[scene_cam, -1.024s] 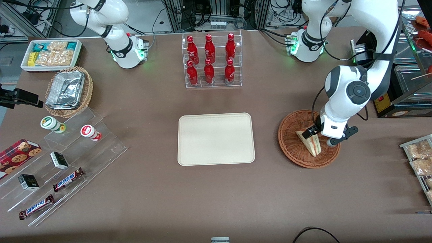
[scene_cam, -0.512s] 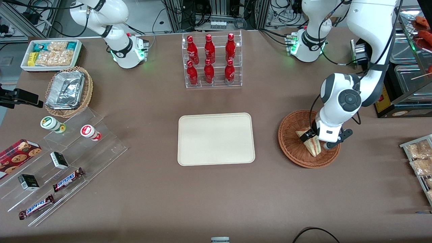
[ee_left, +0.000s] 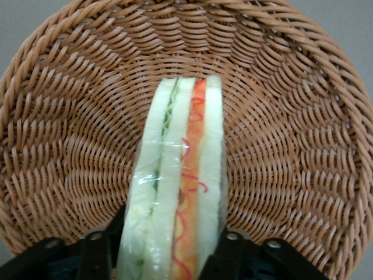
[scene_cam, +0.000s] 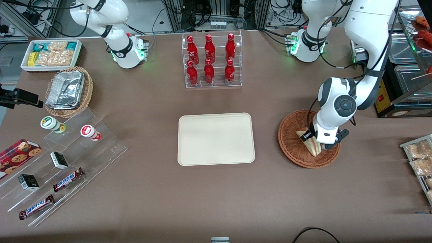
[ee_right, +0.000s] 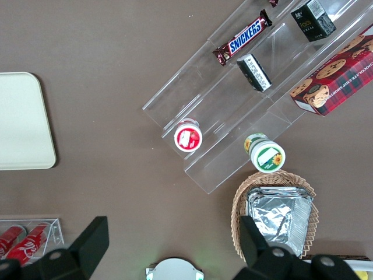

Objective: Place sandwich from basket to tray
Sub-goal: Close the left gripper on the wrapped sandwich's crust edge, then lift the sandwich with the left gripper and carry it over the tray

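The left arm's black two-finger tool (scene_cam: 315, 140) sits low inside the round reddish-brown wicker basket (scene_cam: 291, 148), at the right of the front view. Its fingers (ee_left: 96, 256) stand parted about the width of the sandwich, one on each flat bread face. In the wrist view each finger lies right against the clear wrap; whether they are pressing or only touching cannot be told.

The plastic-wrapped triangular sandwich of pale bread (scene_cam: 313, 145) stands on edge in the basket. Its cut edge faces the wrist camera, with a green lettuce layer on one side and an orange-red layer on the other (ee_left: 178, 198). Its lower end rests on the woven floor of the basket (ee_left: 291, 151), between the two fingers.

The flat cream-beige rectangular tray with rounded corners (scene_cam: 216, 139) lies on the brown surface (scene_cam: 216, 199) at the middle of the front view. It is well apart from the basket, toward the parked arm's end, and carries nothing. Above it in that view, farther from the front camera, stands a clear rack of red bottles (scene_cam: 212, 60).
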You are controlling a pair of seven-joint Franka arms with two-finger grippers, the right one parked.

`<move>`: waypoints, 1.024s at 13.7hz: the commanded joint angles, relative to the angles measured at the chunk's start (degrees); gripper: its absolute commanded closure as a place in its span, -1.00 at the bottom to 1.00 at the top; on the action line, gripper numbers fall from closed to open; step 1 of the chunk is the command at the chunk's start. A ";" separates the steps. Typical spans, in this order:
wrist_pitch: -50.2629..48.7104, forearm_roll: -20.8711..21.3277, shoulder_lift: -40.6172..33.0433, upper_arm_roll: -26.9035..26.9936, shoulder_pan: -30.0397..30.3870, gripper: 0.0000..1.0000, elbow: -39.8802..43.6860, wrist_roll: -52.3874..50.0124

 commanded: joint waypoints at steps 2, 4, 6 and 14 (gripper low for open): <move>-10.33 0.91 -2.10 0.16 0.13 1.00 5.91 5.62; -19.39 0.65 -1.49 0.16 -0.04 1.00 12.85 7.21; -23.38 0.47 -0.96 -0.19 -0.83 1.00 17.00 7.74; -30.33 -5.05 7.20 -3.62 -13.65 1.00 32.82 7.57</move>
